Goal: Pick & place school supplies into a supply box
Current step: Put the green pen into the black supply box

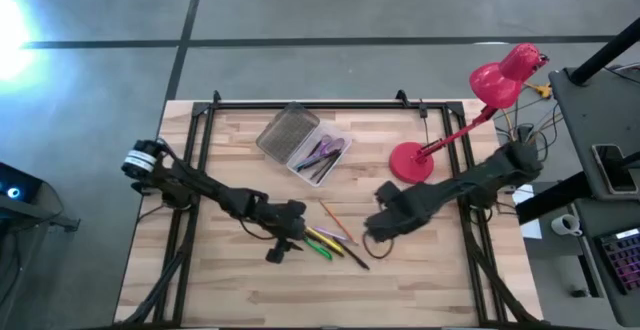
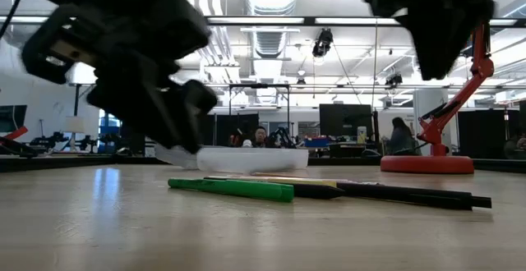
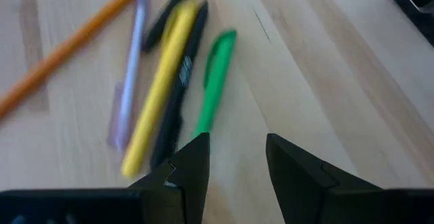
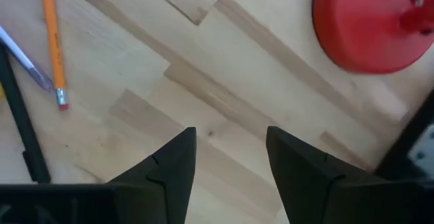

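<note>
Your left tool (image 3: 234,166) hangs released just short of the green pen (image 3: 215,81), lined up to grab it (right tool (image 4: 230,163) waits released).

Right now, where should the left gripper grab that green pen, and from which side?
Grip the green pen mid-barrel, coming straight down from above. It lies flat at the cluster's outer edge, bare wood on one side, a black pen close on the other. The open left gripper is already near its end.
</note>
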